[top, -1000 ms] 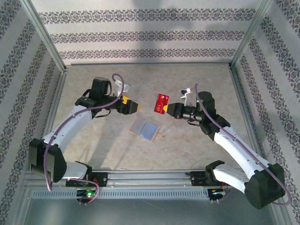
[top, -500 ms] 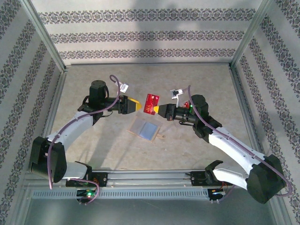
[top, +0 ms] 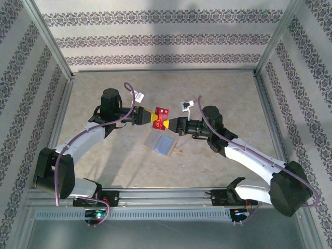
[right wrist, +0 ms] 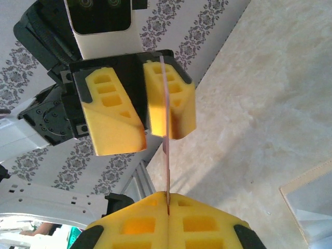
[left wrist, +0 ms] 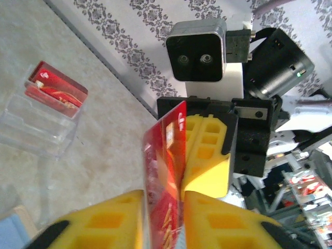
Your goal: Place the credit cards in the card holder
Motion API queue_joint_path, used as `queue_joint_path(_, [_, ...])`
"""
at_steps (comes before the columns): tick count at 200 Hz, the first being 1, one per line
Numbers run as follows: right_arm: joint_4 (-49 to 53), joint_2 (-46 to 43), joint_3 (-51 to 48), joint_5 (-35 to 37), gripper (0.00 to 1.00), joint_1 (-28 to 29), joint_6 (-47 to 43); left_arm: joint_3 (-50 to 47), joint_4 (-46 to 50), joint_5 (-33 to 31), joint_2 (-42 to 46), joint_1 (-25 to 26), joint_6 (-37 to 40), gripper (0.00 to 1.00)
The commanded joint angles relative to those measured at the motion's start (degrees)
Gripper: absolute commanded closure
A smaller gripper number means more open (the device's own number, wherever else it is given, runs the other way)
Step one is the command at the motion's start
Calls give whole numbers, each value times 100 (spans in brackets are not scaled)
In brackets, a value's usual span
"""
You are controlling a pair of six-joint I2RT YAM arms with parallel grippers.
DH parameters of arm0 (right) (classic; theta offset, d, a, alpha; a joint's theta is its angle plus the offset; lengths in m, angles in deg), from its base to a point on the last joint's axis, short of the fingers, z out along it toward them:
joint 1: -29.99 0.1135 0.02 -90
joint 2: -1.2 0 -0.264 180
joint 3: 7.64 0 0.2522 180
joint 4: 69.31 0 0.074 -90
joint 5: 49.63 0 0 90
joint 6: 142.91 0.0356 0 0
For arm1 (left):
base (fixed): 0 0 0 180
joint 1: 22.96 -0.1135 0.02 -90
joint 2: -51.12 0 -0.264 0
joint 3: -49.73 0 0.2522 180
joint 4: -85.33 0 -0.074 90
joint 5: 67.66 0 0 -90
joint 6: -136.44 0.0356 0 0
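Note:
A red credit card hangs in the air between my two grippers, above the table's middle. My right gripper is shut on one end of it, and the card shows edge-on there. My left gripper has closed in on the other end. The card sits slanted in the narrow gap between its yellow fingers. The card holder lies open on the table just below the grippers. More red credit cards stand in a clear plastic piece.
Metal frame rails and patterned walls enclose the table on three sides. Both arms reach in from the near rail and meet at the centre, with bare tabletop behind them.
The right gripper carried the card leftward to the left gripper. The left gripper's jaws, wide open before, have come together around the card's free end.

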Motion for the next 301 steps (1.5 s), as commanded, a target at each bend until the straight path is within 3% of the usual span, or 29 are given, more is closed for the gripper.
queue_joint_path(1, [-313, 46, 95, 22, 100, 50, 30, 34, -222, 189, -6, 58, 81, 91])
queue_joint_path(11, [-435, 55, 62, 42, 100, 56, 71, 20, -240, 176, 3, 52, 66, 100])
queue_joint_path(30, [-619, 87, 14, 16, 94, 63, 122, -40, -373, 148, 22, 57, 31, 100])
queue_joint_path(47, [-723, 123, 22, -28, 81, 61, 192, -6, -352, 156, 18, 54, -18, 100])
queue_joint_path(82, [-1212, 70, -169, 58, 76, 7, 386, -68, -628, 136, 9, 59, -201, 100])
queue_joint_path(113, [-1548, 114, -266, 42, 85, -51, 634, -30, -456, 123, -8, 59, -127, 100])
queue_joint_path(144, [-1535, 136, -332, 12, 100, -114, 628, -35, -495, 62, -20, 50, -104, 100])
queue_joint_path(157, [-1575, 90, -414, 65, 100, -141, 669, 23, -370, 35, -22, 56, -45, 88])
queue_joint_path(173, [-1433, 44, -491, 86, 100, -176, 643, 105, -76, 1, -10, 10, 198, 57])
queue_joint_path(187, [-1110, 14, -522, 107, 100, -231, 659, 400, 1034, -117, 25, -116, 905, 51])
queue_joint_path(199, [-792, -67, -569, 173, 100, -231, 695, 888, 2715, -760, 68, -217, 1969, 51])
queue_joint_path(218, [-302, -278, -751, 430, 100, -175, 781, 1387, 4385, -2259, 118, -223, 3230, 58])
queue_joint_path(239, [484, -437, -950, 867, 100, -146, 897, 1345, 4826, -3585, 99, -239, 3487, 73])
queue_joint_path(270, [549, -431, -1263, 1269, 100, 78, 1352, 1158, 4828, -3586, -295, -201, 3668, 89])
queue_joint_path(287, [1245, -352, -1042, 1491, 100, 224, 1275, 1373, 5050, -3601, -832, -136, 3612, 99])
queue_joint_path(301, [1534, -227, -940, 1562, 100, 255, 1372, 1534, 5235, -3632, -1123, -36, 3740, 100])
